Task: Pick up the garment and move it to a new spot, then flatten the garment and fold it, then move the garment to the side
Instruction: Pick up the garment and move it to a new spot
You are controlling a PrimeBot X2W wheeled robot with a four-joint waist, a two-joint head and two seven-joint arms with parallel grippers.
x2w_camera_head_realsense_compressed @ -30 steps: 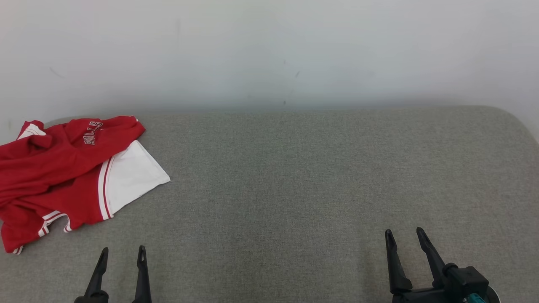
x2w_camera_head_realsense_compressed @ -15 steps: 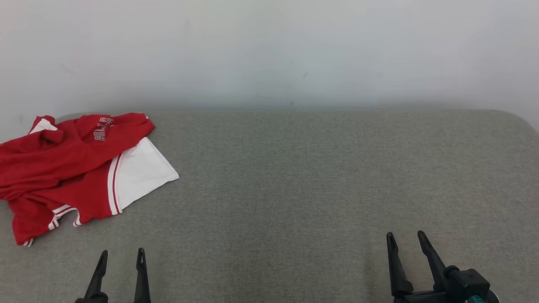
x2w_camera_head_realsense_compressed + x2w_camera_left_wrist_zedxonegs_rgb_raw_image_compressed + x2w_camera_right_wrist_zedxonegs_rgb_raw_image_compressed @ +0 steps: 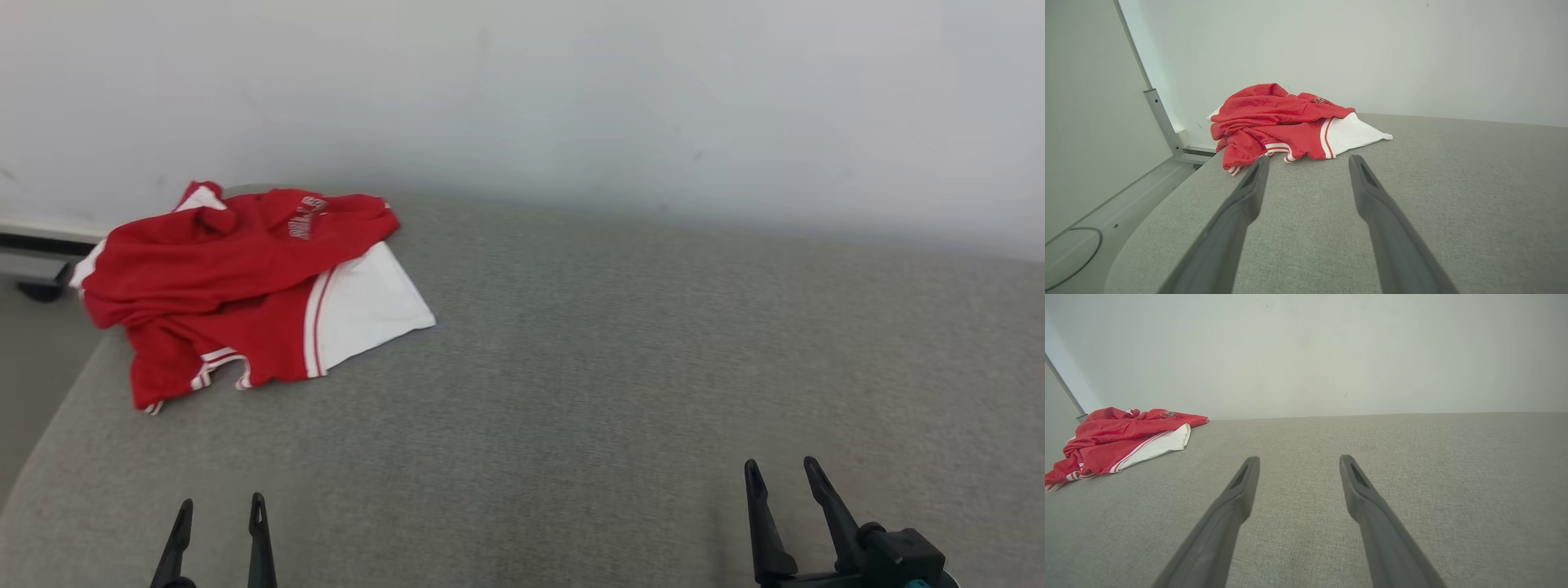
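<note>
One garment (image 3: 245, 286), a red jersey with a white panel, red-and-white striped trim and pale lettering, lies crumpled in a loose heap at the far left corner of the grey surface (image 3: 571, 367), close to the wall (image 3: 522, 82). There are two grippers. The left gripper (image 3: 221, 500) and the right gripper (image 3: 780, 462) both have their fingers spread, hold nothing, and are well apart from the garment.

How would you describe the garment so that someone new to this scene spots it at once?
Start from the wide grey padded surface below the pale wall. At its far left corner lies the garment, crumpled. It is bright red with a white panel, striped trim and lettering, unlike the plain grey around it.
</note>
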